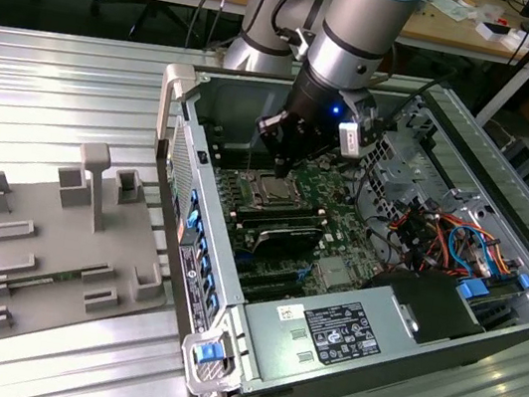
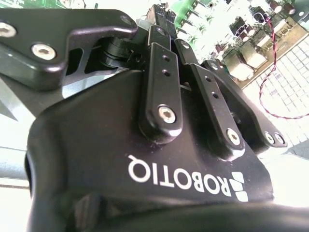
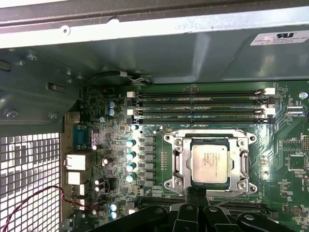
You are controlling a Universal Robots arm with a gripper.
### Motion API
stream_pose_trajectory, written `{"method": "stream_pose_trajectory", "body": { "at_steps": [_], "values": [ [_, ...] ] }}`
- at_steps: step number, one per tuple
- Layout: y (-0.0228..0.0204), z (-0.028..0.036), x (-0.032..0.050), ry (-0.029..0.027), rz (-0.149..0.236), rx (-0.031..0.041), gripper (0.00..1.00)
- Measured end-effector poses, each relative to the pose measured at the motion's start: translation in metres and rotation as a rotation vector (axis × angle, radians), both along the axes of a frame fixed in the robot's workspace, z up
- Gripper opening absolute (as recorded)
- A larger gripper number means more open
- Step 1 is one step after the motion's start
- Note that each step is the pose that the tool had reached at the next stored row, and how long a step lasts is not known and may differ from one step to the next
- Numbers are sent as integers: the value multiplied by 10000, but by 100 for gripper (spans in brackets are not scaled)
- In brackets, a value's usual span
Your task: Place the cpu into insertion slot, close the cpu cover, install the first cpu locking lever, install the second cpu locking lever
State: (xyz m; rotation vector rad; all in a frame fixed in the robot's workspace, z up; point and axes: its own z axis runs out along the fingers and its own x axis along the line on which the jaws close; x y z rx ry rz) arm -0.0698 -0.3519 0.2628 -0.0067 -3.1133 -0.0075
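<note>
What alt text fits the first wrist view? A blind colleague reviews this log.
The cpu sits in the insertion slot with the cpu cover closed around it, on a green board inside a computer case. The gripper is at the socket's edge.

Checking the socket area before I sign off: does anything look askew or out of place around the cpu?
Nothing stands out. The cpu lies flat and square within the cpu cover, which is down; the gripper sits at its edge.

White lettering (image 2: 186, 180) on gripper (image 2: 165, 23)
</note>
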Motion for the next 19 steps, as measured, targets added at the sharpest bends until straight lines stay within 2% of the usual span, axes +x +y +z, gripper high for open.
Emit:
{"method": "stream_pose_trajectory", "body": {
  "at_steps": [4,6,19],
  "values": [
    [0,8,0,0,0,1,11],
    [0,11,-31,0,0,0,11],
    [0,37,-38,0,0,1,11]
  ]
}}
